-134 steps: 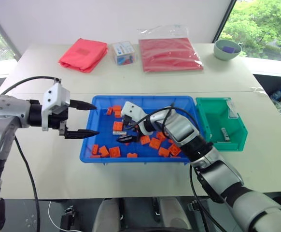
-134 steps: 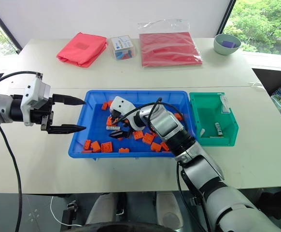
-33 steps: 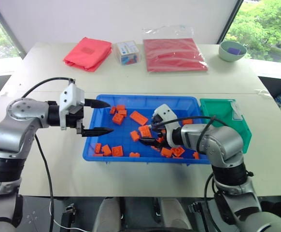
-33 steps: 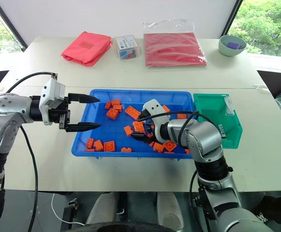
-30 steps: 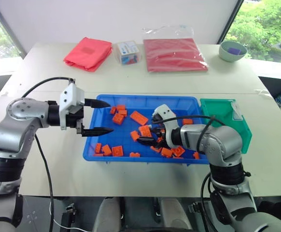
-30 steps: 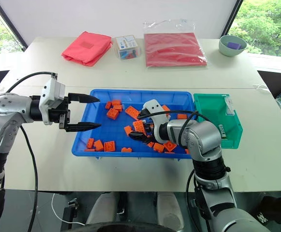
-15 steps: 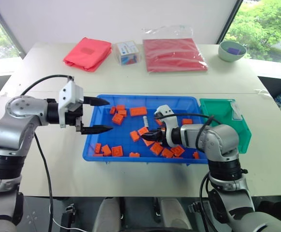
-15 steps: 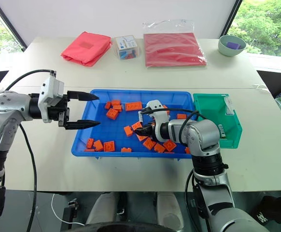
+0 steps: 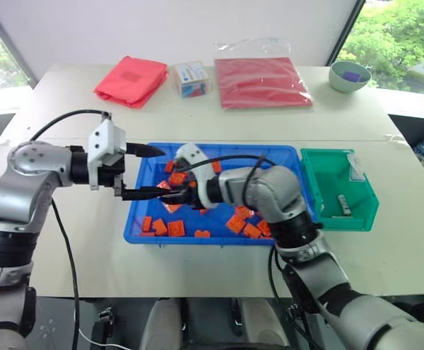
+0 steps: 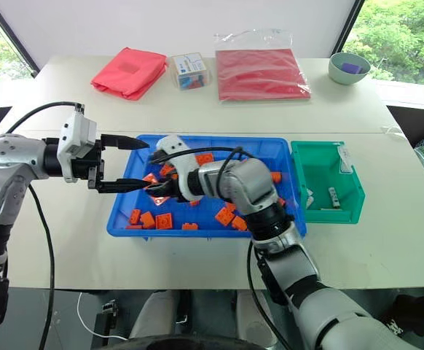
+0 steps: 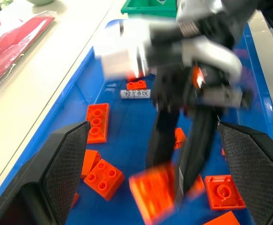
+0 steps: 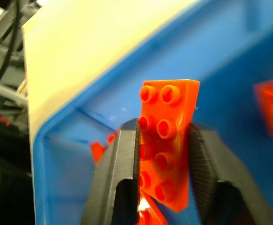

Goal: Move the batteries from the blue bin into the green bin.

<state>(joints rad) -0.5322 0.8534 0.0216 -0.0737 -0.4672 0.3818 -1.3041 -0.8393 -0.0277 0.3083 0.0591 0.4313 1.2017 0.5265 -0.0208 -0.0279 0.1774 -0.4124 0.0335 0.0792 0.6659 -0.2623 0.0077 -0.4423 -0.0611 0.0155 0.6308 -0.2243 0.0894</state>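
Orange brick (image 12: 167, 140) pinched in right gripper (image 12: 162, 154) fingers near blue bin (image 9: 154, 237) edge.

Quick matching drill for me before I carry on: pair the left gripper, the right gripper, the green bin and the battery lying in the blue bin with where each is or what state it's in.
Column 1:
1. left gripper
2. right gripper
3. green bin
4. battery

Column 2:
A. lying among orange bricks in the blue bin
B. shut on an orange brick
C. open, at the blue bin's left end
D. just right of the blue bin, batteries inside

Pairs: 1-C, 2-B, 3-D, 4-A
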